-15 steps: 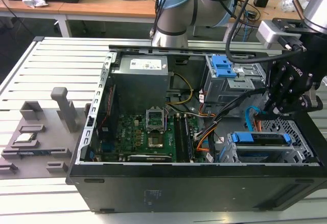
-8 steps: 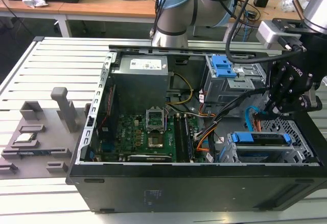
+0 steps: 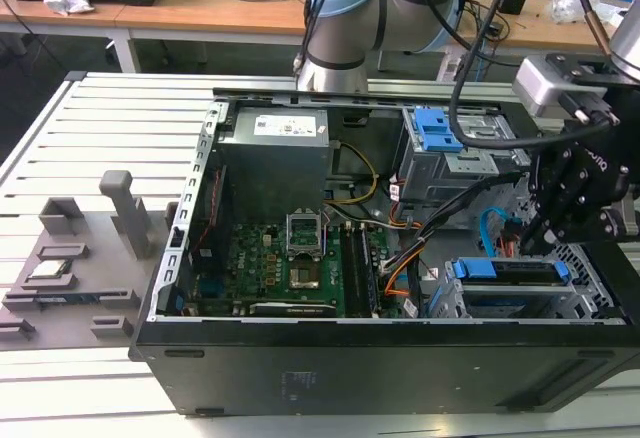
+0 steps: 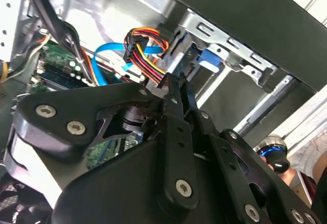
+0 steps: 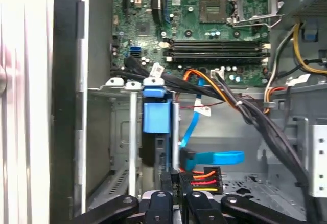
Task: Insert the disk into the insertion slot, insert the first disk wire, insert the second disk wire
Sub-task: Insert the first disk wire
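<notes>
At the exterior view's right end of the open computer case (image 3: 300, 363), we find the pincer (image 4: 175, 80) down by the insertion slot (image 3: 585, 266).
One disk (image 5: 156, 117), clipped in glossy blue plastic, sits inside that perforated sheet-metal bay. Our black pincer is closed almost flat, nipping the first disk wire (image 5: 204, 175) at its black plug, where orange, red and yellow strands meet. Just beside it lies the second disk wire (image 5: 219, 157), a smooth, flat, light blue ribbon.

You see the disk (image 3: 510, 271) in the drive cage (image 3: 452, 305) at the exterior view's right of the case (image 3: 350, 363). The motherboard (image 3: 270, 258) lies toward that view's left, and the wire bundle (image 5: 204, 175) ends just beside the gripper (image 5: 172, 178).
</notes>
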Robot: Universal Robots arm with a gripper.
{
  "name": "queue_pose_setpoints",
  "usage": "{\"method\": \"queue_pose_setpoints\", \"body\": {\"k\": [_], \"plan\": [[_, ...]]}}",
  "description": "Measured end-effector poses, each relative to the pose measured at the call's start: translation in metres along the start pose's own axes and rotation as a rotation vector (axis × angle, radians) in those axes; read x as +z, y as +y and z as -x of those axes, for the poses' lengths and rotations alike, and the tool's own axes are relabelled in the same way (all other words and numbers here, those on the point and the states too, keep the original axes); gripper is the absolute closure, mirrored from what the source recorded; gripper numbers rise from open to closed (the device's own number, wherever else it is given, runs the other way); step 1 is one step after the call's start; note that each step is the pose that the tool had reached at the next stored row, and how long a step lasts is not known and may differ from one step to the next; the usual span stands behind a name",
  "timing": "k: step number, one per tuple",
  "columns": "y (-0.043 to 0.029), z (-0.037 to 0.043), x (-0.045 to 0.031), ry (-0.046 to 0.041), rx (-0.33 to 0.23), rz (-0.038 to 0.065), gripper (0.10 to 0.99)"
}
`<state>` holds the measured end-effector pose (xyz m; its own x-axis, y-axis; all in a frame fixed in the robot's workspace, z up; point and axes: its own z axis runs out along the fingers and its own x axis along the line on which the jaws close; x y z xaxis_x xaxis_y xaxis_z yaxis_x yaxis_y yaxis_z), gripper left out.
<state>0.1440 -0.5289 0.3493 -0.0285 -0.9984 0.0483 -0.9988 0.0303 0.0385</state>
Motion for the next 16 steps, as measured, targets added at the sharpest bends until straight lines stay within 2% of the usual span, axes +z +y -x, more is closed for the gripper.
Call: {"method": "queue_pose_setpoints", "body": {"k": [7, 11, 16], "plan": [[-0.0022, -0.0017, 0.0067, 0.0005, 0.0, 0.0, 0.918], [-0.0051, -0.0027, 0.0074, 0.0007, 0.003, 0.0, 0.918], [-0.0055, -0.0036, 0.0076, 0.0005, 0.005, 0.0, 0.918]]}}
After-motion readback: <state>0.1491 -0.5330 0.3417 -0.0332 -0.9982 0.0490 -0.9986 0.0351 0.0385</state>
